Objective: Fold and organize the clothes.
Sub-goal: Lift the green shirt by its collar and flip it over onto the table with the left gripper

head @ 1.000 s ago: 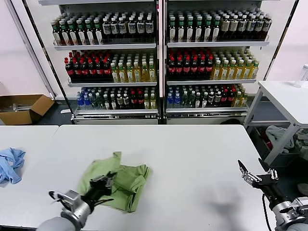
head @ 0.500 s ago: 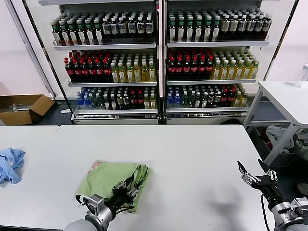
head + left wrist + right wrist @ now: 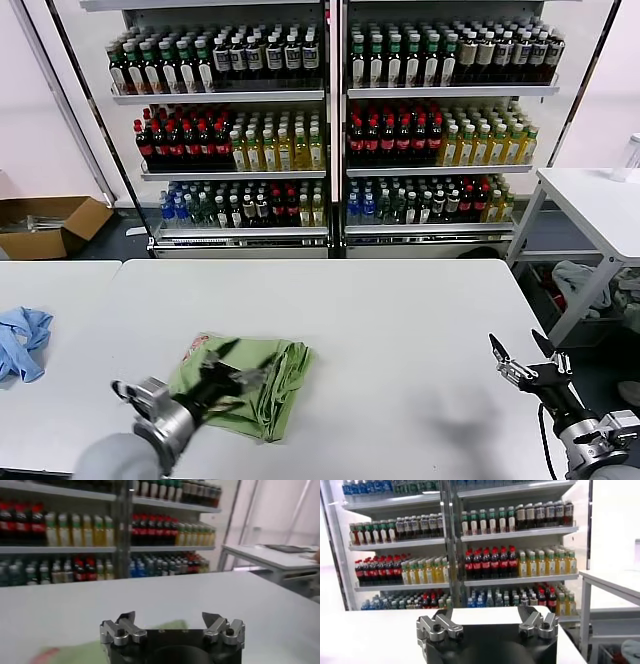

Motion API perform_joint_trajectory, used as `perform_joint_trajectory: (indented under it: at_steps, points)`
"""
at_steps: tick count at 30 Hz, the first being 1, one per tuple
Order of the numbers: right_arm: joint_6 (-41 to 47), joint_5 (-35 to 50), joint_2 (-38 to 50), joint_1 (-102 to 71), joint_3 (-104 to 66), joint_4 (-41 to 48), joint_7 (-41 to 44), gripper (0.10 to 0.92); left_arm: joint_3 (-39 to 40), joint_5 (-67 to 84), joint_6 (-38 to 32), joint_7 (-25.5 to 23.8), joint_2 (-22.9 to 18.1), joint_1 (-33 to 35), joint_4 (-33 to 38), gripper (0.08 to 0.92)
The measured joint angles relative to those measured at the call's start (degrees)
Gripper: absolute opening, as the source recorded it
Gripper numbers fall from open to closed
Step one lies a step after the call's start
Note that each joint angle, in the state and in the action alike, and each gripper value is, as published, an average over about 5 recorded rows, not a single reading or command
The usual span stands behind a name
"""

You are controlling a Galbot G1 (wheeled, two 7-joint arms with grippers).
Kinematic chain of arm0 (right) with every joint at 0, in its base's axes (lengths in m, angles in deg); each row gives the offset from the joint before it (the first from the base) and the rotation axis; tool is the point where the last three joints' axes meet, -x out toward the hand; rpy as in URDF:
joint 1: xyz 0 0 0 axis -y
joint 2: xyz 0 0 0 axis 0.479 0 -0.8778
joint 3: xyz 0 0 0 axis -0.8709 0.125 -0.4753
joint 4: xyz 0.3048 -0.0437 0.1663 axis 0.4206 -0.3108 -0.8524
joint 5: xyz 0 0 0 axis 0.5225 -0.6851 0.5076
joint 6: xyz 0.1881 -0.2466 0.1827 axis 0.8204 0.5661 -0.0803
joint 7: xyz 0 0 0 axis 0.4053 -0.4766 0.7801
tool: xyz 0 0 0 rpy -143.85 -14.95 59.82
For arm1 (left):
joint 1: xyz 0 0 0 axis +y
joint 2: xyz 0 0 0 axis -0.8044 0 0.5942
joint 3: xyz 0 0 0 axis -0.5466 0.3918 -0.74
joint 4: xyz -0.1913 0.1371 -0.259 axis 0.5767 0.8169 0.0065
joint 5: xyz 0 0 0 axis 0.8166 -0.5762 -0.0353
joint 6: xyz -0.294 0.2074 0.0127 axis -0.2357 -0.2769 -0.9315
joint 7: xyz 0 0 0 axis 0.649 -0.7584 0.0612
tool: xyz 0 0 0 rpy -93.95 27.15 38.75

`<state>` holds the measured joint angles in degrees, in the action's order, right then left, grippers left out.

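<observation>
The left tool (image 3: 243,366) has let go of the green shirt (image 3: 262,385), spread its fingers wide and pulled back over it; the shirt's raised flap now lies folded flat.

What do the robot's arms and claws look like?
Both claws are alike. The left claw and right claw each have a black body with two silvery metal finger mounts ending in dark pointed tips. The left arm looks grey and rounded, and a thin black cable runs along the right arm.

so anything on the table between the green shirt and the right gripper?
Nothing: in the head view only bare white table lies between the folded green shirt and the open right gripper, parked at the table's right edge.
</observation>
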<state>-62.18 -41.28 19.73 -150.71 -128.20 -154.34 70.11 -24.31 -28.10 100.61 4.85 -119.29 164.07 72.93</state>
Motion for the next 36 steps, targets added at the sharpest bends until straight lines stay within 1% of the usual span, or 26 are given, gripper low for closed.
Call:
perform_joint_trajectory:
  at_steps: [5,10,18,29,32,36]
  points:
    - [-0.07,-0.26,0.00,0.10,0.52,0.03,0.03,0.823,-4.43,3.62,0.24,-1.05,2.90,-1.02,-4.92,0.823]
    - [-0.08,-0.29,0.17,-0.05,0.41,-0.24,0.04,0.823,-6.12,5.56,0.36,-2.17,4.05,-2.05,-10.77,0.823]
    - [-0.11,-0.22,0.19,-0.09,0.05,-0.29,-0.02,0.823,-6.45,5.37,-0.06,-3.79,3.56,-2.86,-17.46,0.823]
    - [-0.06,-0.16,0.30,0.05,0.05,-0.86,-0.03,0.823,-5.56,4.06,-0.38,-4.63,1.71,-1.58,-19.98,0.819]
    - [-0.02,-0.07,0.45,0.17,0.00,-1.01,-0.06,0.823,-5.17,3.79,-0.65,-4.66,1.25,-1.24,-19.91,0.775]
    - [-0.01,0.09,0.60,0.19,-0.09,-1.08,-0.08,0.823,-4.62,3.44,-0.79,-4.64,0.63,-0.86,-19.30,0.667]
